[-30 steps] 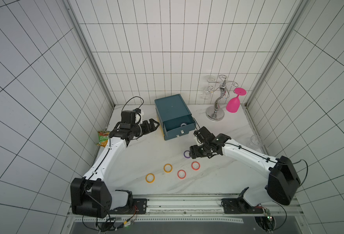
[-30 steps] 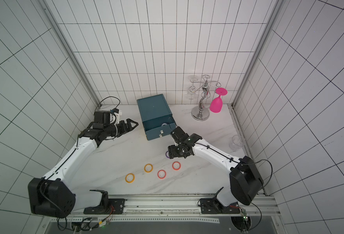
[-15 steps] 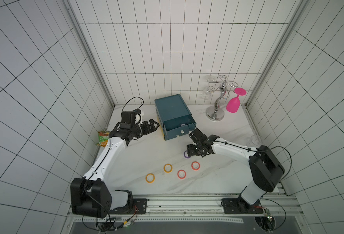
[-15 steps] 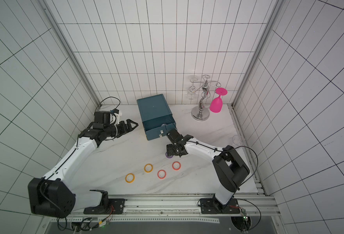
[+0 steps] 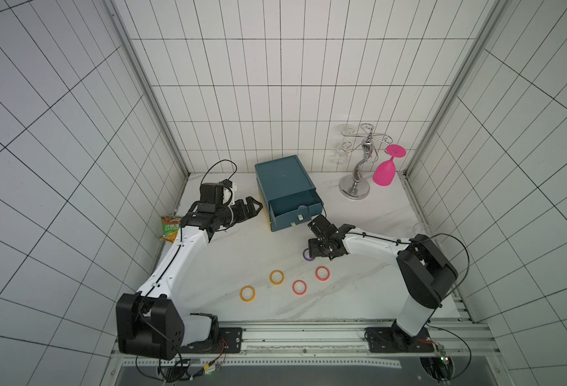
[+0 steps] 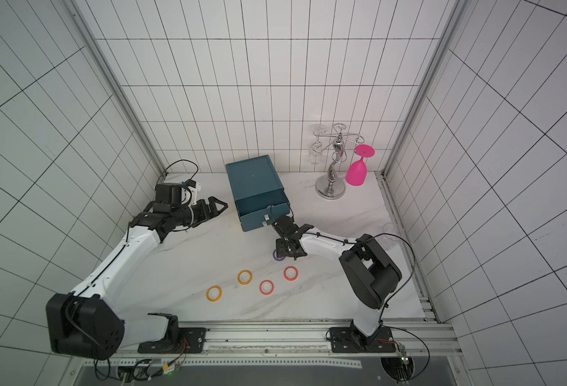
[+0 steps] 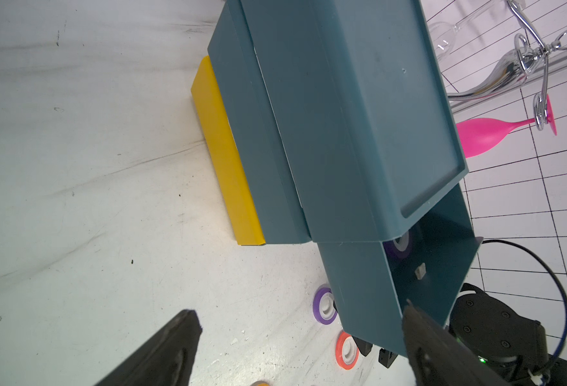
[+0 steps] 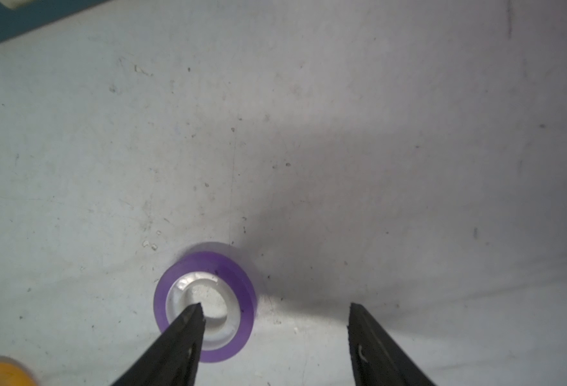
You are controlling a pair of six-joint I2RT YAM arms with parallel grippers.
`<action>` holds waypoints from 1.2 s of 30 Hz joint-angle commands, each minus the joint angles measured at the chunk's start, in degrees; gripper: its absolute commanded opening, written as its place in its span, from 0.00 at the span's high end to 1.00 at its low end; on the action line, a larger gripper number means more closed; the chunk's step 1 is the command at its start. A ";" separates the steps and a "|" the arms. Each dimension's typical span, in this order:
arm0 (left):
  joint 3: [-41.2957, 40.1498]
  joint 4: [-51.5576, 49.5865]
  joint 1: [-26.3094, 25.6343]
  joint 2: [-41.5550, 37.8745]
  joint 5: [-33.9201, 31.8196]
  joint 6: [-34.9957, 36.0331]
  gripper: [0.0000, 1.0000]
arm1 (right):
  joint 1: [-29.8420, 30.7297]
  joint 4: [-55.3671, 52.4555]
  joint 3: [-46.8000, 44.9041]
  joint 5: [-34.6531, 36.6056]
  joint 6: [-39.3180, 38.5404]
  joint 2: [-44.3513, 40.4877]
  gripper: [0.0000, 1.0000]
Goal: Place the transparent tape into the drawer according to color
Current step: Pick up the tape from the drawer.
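Purple tape roll (image 8: 205,302) likely light, stiff, slick; pinch its wall, right gripper (image 8: 275,305) spread, one tip over core.

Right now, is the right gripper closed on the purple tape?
No, the right gripper stands open, one fingertip above the purple tape.

Both arms, the left arm (image 5: 171,267) and the right arm (image 5: 372,242), wear smooth white shells between boxy matte-black joint housings (image 5: 148,327). Thin black cables (image 7: 542,259) run along them, and small screws dot a round black wrist casing (image 7: 489,317). The right gripper (image 8: 275,307) has black, tapered fingers (image 8: 175,347).
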 commanded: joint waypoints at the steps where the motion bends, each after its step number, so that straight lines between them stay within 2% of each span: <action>1: 0.52 0.00 0.26 -0.71 -0.65 0.83 0.02 | 0.59 0.10 -0.87 1.78 0.53 1.42 0.30; 10: 0.29 -0.17 0.27 -1.15 -0.92 0.96 0.02 | 2.51 -0.69 -1.66 2.52 0.25 2.82 0.31; 18: 0.51 -0.16 0.26 -1.11 -0.83 0.90 0.02 | 2.54 -7.21 -2.13 5.51 0.96 3.83 0.36; 23: 0.56 -0.25 0.28 -1.35 -0.92 1.03 0.02 | 1.44 -10.83 -5.17 5.71 2.87 1.36 0.39; 28: 0.26 -0.01 0.26 -1.38 -1.09 1.02 0.02 | -0.86 -12.14 -6.31 -0.39 1.41 1.12 0.42; 36: 0.58 -0.09 0.40 -1.61 -1.26 1.05 0.02 | -1.71 -16.67 -2.19 -7.23 -1.35 4.17 0.55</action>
